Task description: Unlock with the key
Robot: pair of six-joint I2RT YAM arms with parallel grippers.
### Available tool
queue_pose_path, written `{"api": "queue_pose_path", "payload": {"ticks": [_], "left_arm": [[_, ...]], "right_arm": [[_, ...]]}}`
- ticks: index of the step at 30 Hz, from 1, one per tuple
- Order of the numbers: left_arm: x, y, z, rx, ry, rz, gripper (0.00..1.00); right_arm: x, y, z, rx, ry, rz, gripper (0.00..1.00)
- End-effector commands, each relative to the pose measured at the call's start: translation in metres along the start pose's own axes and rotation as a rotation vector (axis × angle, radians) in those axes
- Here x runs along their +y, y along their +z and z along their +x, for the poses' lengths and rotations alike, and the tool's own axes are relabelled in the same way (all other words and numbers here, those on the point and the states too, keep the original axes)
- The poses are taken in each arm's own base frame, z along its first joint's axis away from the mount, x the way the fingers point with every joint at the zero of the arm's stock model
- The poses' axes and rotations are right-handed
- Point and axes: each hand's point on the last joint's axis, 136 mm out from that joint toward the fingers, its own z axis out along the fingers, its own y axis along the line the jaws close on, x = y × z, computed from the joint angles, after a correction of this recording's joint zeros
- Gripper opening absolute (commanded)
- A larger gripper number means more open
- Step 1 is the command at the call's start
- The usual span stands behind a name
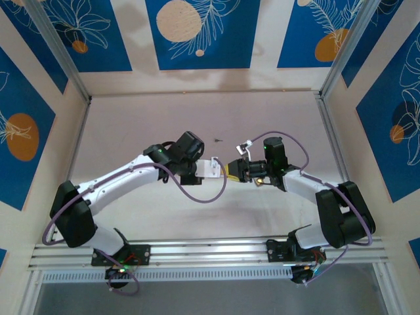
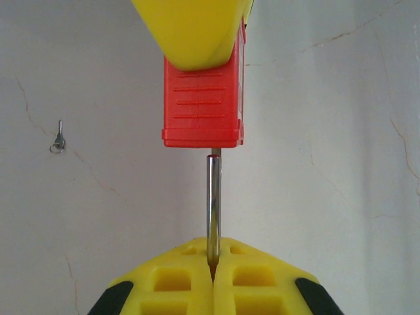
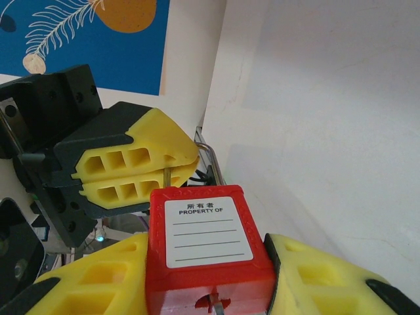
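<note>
**Left:** the yellow-padded left tool point(image 2: 211, 279) is clenched on the chrome steel shackle point(image 2: 214, 203) of the red plastic safety padlock point(image 2: 203, 98). It pinches the bar at its outer end, so that tool and lock stand in one line.

**Centre:** the padlock is held clear of the white, crack-veined counter point(image 2: 328, 170), and its white "PROPERTY OF" label point(image 3: 207, 230) faces the right wrist camera. What appears to be the small grey metal key on a ring point(image 2: 58, 140) lies alone on the counter, well apart from both tools and the lock.

**Right:** the right tool point(image 3: 207, 279) grasps the red body across its sides, with the slotted end towards its own wrist.

**Step in hand, as judged:** loosening the left tool's hold on the padlock and taking it afresh. This should go best if the right tool holds the body steady while the left lets go of the shackle. The left tool can later come down on the key from above, fingers astride its shank, because so thin a piece lying flat slips easily. The slotted end must then be turned to face the incoming key.
</note>
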Motion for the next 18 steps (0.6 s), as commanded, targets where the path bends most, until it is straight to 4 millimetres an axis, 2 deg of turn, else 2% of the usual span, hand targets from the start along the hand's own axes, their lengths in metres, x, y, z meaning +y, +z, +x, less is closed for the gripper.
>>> {"api": "queue_pose_path", "payload": {"ticks": [1, 3, 8, 10, 13, 18], "left_arm": [[0.004, -0.010, 0.016, 0.047, -0.009, -0.029, 0.04], [0.006, -0.009, 0.017, 0.054, -0.019, -0.039, 0.13], [0.028, -0.005, 0.028, 0.098, -0.045, -0.181, 0.16], [0.040, -0.007, 0.032, 0.115, -0.055, -0.261, 0.21], [0.054, -0.017, 0.031, 0.098, -0.063, -0.363, 0.26], [0.065, -0.043, 0.025, 0.014, -0.069, -0.491, 0.35]], "right_arm": [[0.002, -0.001, 0.002, 0.003, -0.002, -0.006, 0.22], [0.003, 0.000, 0.001, 0.003, -0.005, -0.004, 0.22], [0.005, 0.004, -0.002, 0.010, -0.012, -0.006, 0.22], [0.006, 0.005, -0.004, 0.015, -0.011, -0.008, 0.22], [0.007, 0.007, -0.008, 0.016, -0.015, -0.009, 0.22], [0.011, 0.008, -0.013, 0.015, -0.025, -0.011, 0.21]]}}
